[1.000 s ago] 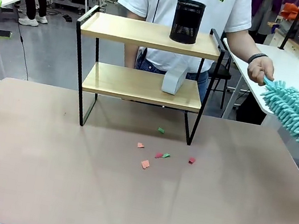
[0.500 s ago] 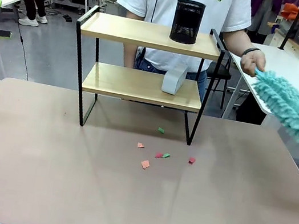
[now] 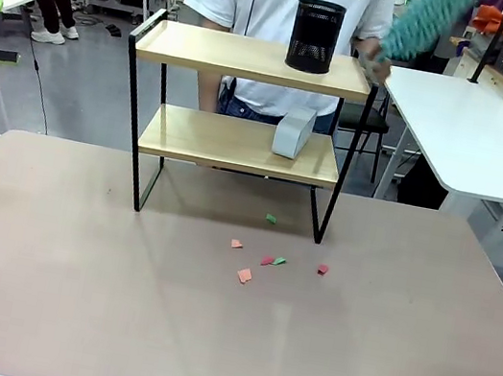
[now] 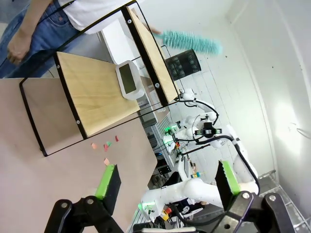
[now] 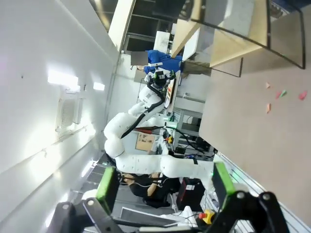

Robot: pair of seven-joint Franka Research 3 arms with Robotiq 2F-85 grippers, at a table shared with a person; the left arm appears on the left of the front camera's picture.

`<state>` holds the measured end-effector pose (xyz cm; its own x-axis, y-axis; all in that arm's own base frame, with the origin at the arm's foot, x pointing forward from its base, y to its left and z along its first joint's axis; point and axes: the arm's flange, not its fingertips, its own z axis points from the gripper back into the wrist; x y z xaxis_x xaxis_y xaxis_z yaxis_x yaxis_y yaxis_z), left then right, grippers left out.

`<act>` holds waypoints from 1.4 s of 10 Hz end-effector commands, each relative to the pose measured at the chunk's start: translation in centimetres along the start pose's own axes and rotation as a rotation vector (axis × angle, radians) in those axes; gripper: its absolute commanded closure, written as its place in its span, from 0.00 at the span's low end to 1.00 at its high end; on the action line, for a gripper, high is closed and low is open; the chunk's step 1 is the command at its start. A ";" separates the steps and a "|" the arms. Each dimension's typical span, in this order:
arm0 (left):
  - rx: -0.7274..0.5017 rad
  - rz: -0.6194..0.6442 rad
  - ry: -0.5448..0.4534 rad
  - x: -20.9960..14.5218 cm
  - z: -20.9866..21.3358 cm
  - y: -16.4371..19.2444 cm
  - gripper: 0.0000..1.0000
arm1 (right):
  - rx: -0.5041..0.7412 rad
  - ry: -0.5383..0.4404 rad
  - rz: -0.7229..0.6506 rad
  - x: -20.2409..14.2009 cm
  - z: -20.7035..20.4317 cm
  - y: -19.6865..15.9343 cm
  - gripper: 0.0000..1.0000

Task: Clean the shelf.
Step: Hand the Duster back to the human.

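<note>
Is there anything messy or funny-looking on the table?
Yes. Little pink, red and green paper scraps lie scattered on the table in front of the shelf, like spilled litter. On the shelf, the black mesh cup and small grey device stand upright and look fine.

We see a black mesh cup (image 3: 315, 36), a small grey device (image 3: 292, 133), red and green paper scraps (image 3: 264, 256) on our brown table (image 3: 69, 283), a teal fluffy duster (image 3: 422, 21) raised, blurred, a white side table (image 3: 476, 130).
</note>
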<state>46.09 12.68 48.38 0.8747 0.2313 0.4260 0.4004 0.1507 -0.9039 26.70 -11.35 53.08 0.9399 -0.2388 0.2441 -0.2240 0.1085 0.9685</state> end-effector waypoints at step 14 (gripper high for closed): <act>-0.004 -0.015 0.006 0.0 -0.1 -0.1 0.00 | 0.100 0.083 -0.150 3.8 -16.0 -4.2 0.00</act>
<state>46.20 12.72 48.32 0.8750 0.2310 0.4255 0.3997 0.1514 -0.9041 36.00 2.46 49.41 0.9808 -0.1668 0.1014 -0.1073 -0.0267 0.9939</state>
